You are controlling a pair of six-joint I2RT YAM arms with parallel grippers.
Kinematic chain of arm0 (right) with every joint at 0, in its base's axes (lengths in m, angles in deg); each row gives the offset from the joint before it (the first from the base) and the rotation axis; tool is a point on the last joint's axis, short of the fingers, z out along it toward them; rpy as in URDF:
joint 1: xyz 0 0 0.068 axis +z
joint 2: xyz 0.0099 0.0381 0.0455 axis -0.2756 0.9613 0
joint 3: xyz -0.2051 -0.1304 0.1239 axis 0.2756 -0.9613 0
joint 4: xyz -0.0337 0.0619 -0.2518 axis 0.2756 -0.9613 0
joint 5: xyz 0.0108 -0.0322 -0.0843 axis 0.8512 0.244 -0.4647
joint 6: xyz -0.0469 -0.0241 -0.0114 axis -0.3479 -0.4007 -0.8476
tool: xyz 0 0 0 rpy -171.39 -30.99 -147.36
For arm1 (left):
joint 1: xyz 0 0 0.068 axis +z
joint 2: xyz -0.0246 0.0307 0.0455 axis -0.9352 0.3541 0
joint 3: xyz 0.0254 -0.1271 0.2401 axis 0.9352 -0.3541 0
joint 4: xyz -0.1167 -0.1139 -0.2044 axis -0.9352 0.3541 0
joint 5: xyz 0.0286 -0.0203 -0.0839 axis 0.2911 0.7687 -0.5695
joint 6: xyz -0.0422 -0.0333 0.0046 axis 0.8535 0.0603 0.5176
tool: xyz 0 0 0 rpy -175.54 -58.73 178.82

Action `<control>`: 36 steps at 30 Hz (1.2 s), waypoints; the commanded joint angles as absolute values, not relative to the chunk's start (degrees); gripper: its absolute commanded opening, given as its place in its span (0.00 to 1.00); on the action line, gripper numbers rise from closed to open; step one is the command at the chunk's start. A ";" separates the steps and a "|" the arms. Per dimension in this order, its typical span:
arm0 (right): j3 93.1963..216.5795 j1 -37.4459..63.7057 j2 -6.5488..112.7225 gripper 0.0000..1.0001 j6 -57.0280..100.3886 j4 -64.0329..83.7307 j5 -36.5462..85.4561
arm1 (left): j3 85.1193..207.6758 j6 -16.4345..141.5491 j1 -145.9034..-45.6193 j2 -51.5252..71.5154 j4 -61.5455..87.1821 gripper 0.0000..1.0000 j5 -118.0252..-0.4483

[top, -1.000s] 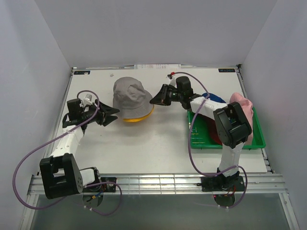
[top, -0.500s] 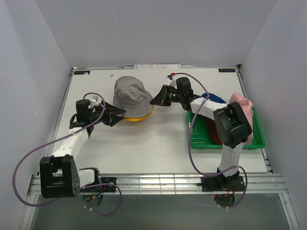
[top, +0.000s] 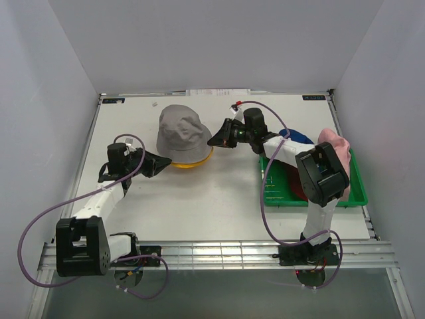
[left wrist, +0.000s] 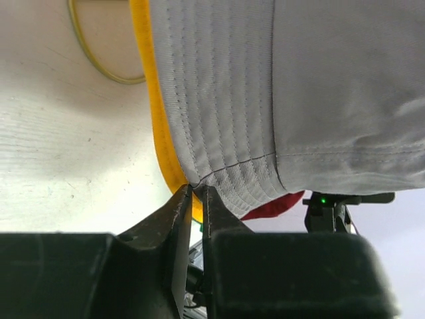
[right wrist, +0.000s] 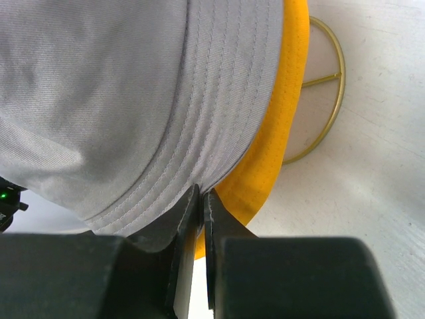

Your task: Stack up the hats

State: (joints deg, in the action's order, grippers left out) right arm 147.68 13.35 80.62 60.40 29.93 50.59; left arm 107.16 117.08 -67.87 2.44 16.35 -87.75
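A grey hat (top: 181, 131) sits crown-up over a yellow hat (top: 191, 161) in the middle of the table. My left gripper (top: 161, 161) is at the stack's left edge. In the left wrist view it (left wrist: 197, 189) is shut on the rim of the grey hat's brim (left wrist: 219, 100), with the yellow brim (left wrist: 159, 126) just beside it. My right gripper (top: 212, 141) is at the right edge, shut on the grey brim (right wrist: 219, 126) above the yellow brim (right wrist: 275, 146). A dark red hat (top: 295, 183), a blue hat (top: 297, 136) and a pink hat (top: 335, 147) are at the right.
A green tray (top: 332, 198) at the right holds the dark red hat, partly behind my right arm. A thin gold wire stand (right wrist: 340, 80) lies on the table under the stack, and its ring (left wrist: 85, 52) also shows in the left wrist view.
My left gripper has moved right to the stack's left edge and closed on the grey brim. The right gripper has kept its grip and place.
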 commanded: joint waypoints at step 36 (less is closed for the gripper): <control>143.85 14.76 78.44 0.09 53.27 25.74 48.54 | 114.39 108.20 -67.94 12.99 24.67 0.00 -73.48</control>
State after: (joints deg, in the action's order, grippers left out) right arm 145.01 14.50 79.73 55.71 27.81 48.47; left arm 112.86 110.61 -68.01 12.52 20.97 -77.63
